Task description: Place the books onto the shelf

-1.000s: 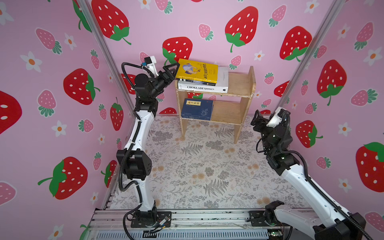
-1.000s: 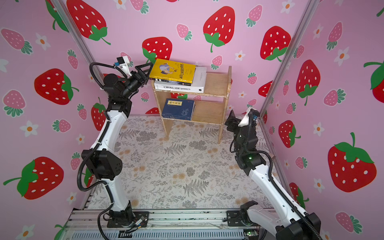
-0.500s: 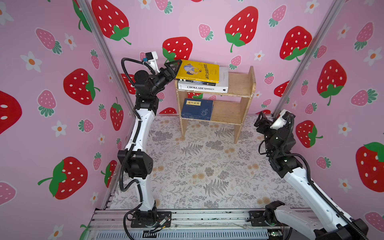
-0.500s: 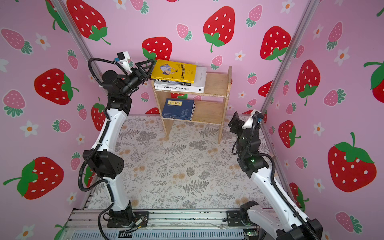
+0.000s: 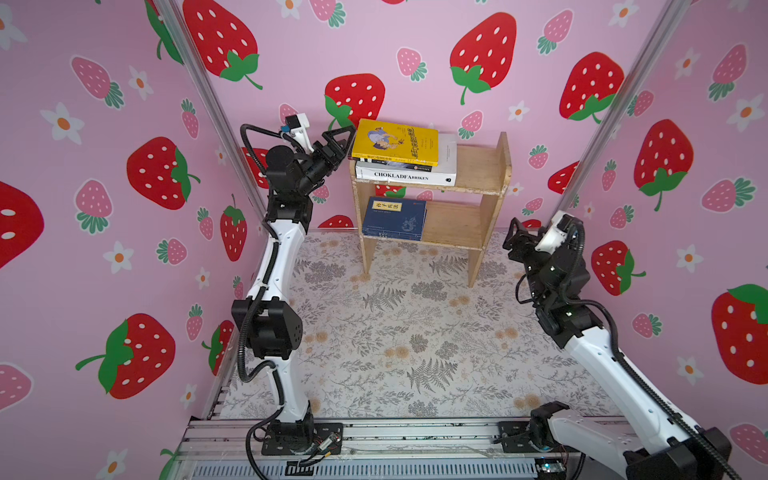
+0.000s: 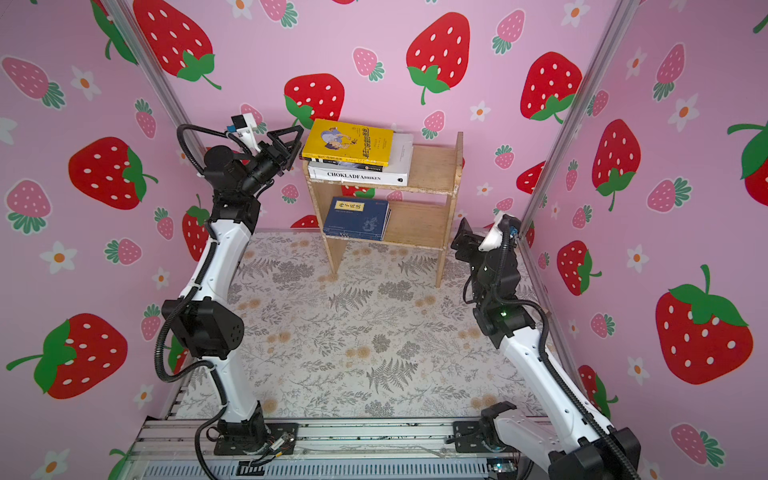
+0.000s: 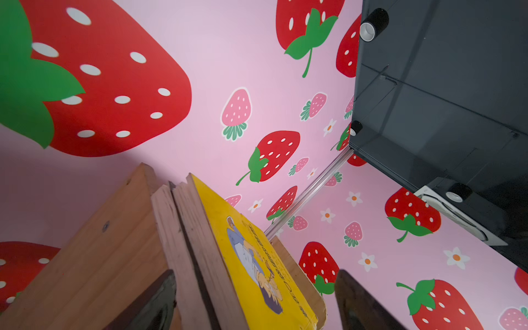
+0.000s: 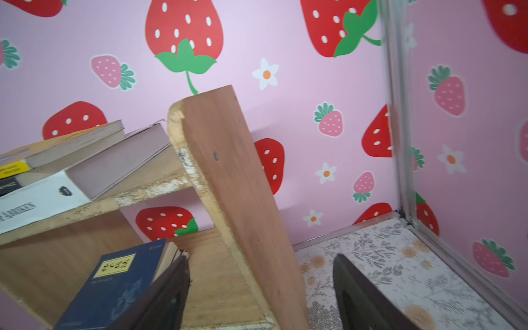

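pink walls (image 5: 415, 45) printed with strawberries close in a table (image 5: 395, 332) covered in a grey fern pattern. left arm (image 5: 282, 257) rises along the left of both top views and bends toward the upper centre. right arm (image 5: 590, 353) reaches up from the lower right corner and ends at mid right.

shelf (image 5: 478, 166) stands at upper centre in both top views, against the back wall, on its two side panels. all the books that can be seen lie flat on it, toward its left end. on the top tier the white book (image 5: 405, 176) is lowest, a thin black book (image 5: 399, 166) lies on it, and the yellow book (image 5: 395, 139) is on top. navy books (image 5: 395, 218) are stacked on the lower tier; how many cannot be told.

left jaws stand wide open with nothing gripped, level with the top tier and just left of the yellow book's left edge. in the left wrist view the fingers (image 7: 151, 303) show at the bottom of the frame with the yellow book's (image 7: 248, 257) corner between them; whether they touch it cannot be told.

right jaws are open and empty, near the shelf's right panel, level with the lower tier. in the right wrist view that panel (image 8: 237, 185) fills the centre and the navy books (image 8: 114, 285) sit lower left.
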You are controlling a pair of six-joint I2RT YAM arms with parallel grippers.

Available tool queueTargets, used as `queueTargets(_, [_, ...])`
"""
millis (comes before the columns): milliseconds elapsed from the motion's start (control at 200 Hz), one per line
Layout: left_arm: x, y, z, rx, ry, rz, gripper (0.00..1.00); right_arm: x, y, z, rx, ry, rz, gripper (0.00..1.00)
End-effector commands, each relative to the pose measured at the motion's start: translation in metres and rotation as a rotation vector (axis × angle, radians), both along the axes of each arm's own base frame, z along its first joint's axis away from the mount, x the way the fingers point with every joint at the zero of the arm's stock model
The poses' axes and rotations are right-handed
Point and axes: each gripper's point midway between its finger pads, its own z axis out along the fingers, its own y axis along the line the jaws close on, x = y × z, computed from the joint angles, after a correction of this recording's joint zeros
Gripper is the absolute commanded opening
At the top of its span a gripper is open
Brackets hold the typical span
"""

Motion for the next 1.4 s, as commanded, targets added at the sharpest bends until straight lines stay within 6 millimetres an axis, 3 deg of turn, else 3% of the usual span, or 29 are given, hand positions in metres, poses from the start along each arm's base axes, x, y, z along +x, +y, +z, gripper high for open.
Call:
queueTargets(0, [-0.025,-0.001,0.024,0.011,-0.061,-0.011,0.88,0.007,0.034,0.053,0.004,-0.134,0.166,0.78])
queueTargets(160, [-0.036,-0.01,0.022,0.03,-0.057,-0.06,0.87,0.025,0.065,0.085,0.041,-0.199,0.269,0.77])
queueTargets(355, [-0.044,-0.019,0.018,0.043,-0.035,-0.079,0.87,0.043,0.094,0.099,0.074,-0.213,0.35,0.77])
queueTargets(775, [-0.033,-0.025,0.009,-0.003,0.036,-0.108,0.86,0.072,0.147,0.133,0.078,-0.285,0.459,0.77])
queueTargets(1000, [-0.036,-0.03,0.013,-0.001,0.03,-0.142,0.86,0.097,0.17,0.123,0.049,-0.206,0.49,0.77])
queueTargets(1396, [-0.027,-0.041,0.008,-0.024,0.051,-0.185,0.86,0.096,0.204,0.103,0.003,-0.114,0.585,0.76])
